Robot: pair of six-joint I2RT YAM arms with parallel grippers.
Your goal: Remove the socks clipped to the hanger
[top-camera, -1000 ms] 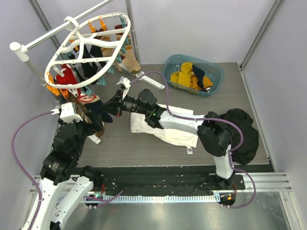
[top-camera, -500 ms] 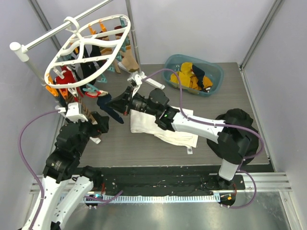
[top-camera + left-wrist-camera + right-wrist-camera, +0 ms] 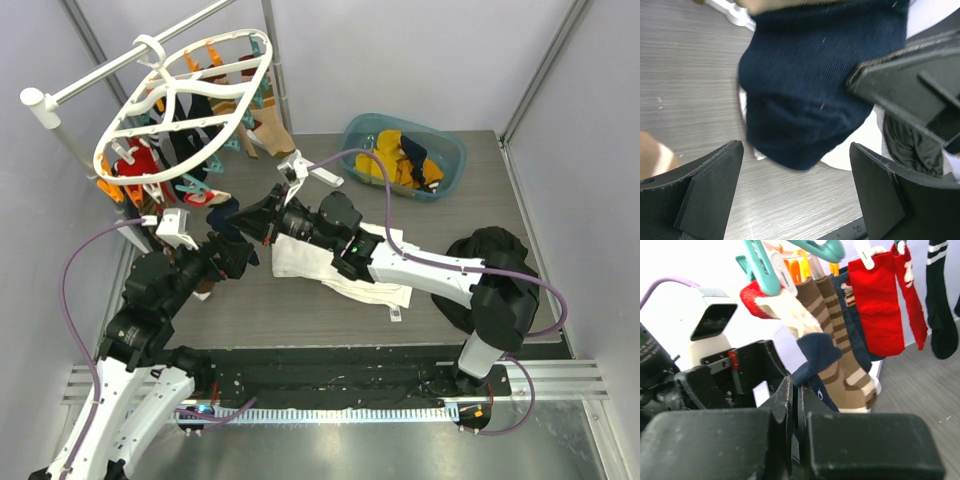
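My gripper (image 3: 794, 387) was closed on the edge of a navy sock (image 3: 815, 350). Just behind it hung a brown-and-cream striped sock (image 3: 845, 370), a teal clip (image 3: 762, 270) above, a red sock (image 3: 880, 310) beside.

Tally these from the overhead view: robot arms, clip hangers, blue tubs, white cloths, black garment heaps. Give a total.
Robot arms: 2
Clip hanger: 1
Blue tub: 1
White cloth: 1
Black garment heap: 1
Total: 6
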